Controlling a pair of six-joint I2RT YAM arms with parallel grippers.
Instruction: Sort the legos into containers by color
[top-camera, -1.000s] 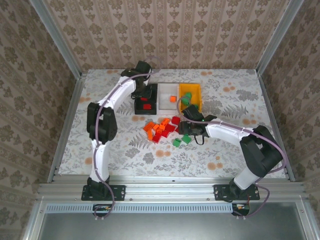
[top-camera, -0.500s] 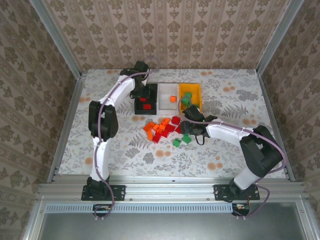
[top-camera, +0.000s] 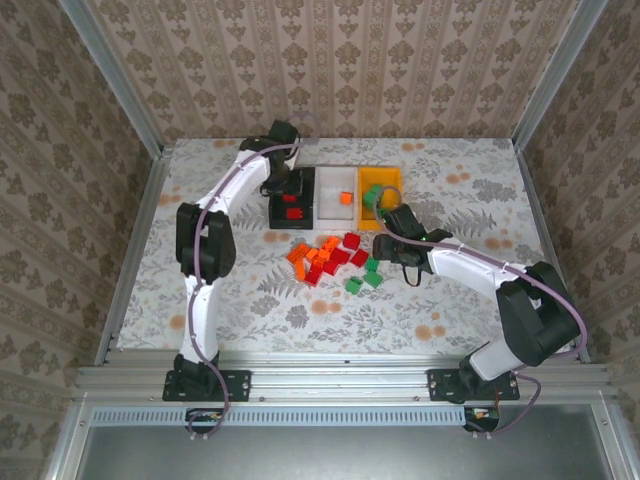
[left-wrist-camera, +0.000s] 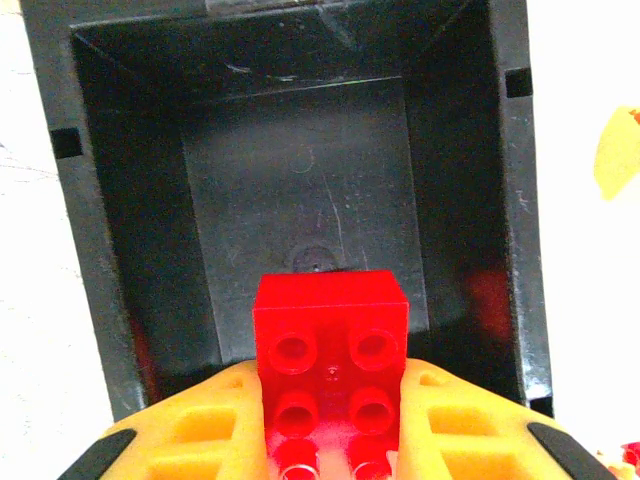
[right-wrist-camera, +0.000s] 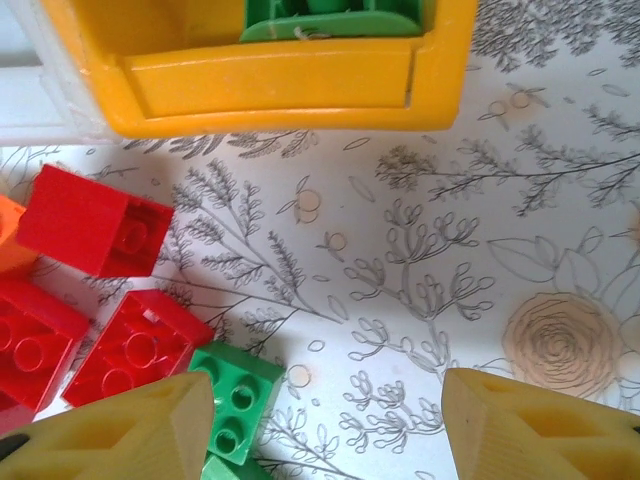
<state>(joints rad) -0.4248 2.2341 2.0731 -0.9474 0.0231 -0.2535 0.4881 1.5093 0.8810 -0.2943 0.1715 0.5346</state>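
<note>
My left gripper (left-wrist-camera: 331, 405) is shut on a red lego (left-wrist-camera: 331, 335) and holds it over the inside of the black container (left-wrist-camera: 95, 250). From above, the left gripper (top-camera: 287, 188) hangs over the black container (top-camera: 273, 212), with a white container (top-camera: 330, 200) and a yellow container (top-camera: 392, 180) to its right. My right gripper (right-wrist-camera: 325, 425) is open over bare table, just in front of the yellow container (right-wrist-camera: 280, 85). A green lego (right-wrist-camera: 235, 400) lies on the table below and beside its left finger (right-wrist-camera: 130, 435). Green legos (right-wrist-camera: 330, 15) sit in the yellow container.
A loose pile of red and orange legos (top-camera: 322, 257) lies mid-table, with green ones (top-camera: 362, 282) at its right. Red legos (right-wrist-camera: 95, 220) lie left of the right gripper. An orange lego (top-camera: 345, 198) sits in the white container. Metal rails and patterned walls enclose the table.
The right gripper has moved away from the pile toward the yellow container, still open. The left gripper has stayed over the black container with the red lego.
</note>
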